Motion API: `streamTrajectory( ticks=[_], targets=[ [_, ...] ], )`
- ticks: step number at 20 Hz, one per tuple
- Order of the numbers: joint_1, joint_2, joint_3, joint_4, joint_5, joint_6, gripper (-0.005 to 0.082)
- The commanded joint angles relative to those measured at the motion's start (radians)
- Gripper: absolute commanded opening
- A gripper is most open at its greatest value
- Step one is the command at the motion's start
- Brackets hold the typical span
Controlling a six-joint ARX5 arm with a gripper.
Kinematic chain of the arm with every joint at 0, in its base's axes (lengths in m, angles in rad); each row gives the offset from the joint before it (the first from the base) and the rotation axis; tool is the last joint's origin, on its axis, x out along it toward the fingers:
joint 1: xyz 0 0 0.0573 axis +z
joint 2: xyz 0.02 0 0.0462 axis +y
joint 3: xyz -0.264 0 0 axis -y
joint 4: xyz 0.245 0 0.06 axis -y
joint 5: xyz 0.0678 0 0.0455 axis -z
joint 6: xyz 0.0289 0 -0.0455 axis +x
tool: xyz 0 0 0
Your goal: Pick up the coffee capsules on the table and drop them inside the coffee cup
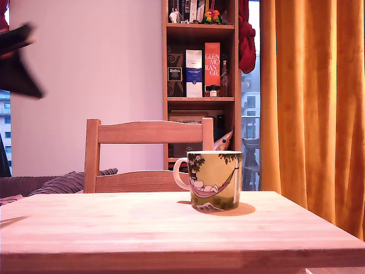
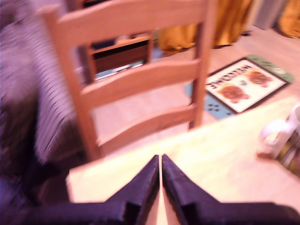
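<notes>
The coffee cup, a yellow-green mug with a hammock print and a white handle, stands upright on the pale wooden table, toward the exterior view's right. My gripper is a dark blur high at the exterior view's left, well above the table and far from the cup. In the wrist view, my gripper hangs over the table's edge with its dark fingers pressed together and nothing visible between them. The cup shows blurred at the frame's edge. The coffee capsules are out of view.
A wooden chair with a slatted back stands at the table's far edge. Behind it are a bookshelf, an orange curtain and a striped cushion. A welcome mat lies on the floor.
</notes>
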Motion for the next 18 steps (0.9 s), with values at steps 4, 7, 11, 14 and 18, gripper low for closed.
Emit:
streamTrajectory(
  ticks=[4,7,11,14,18],
  targets=[
    [0.002,-0.172,-0.085,-0.024,0.005,-0.036,-0.0020],
    [0.002,-0.264,-0.085,-0.055,0.005,-0.057,-0.0020],
    [0.002,-0.320,-0.085,-0.083,0.012,-0.060,-0.0020],
    [0.002,-0.319,-0.085,-0.121,0.012,-0.060,-0.0020],
    [0.002,-0.318,-0.085,-0.179,0.012,-0.056,-0.0020]
  ],
)
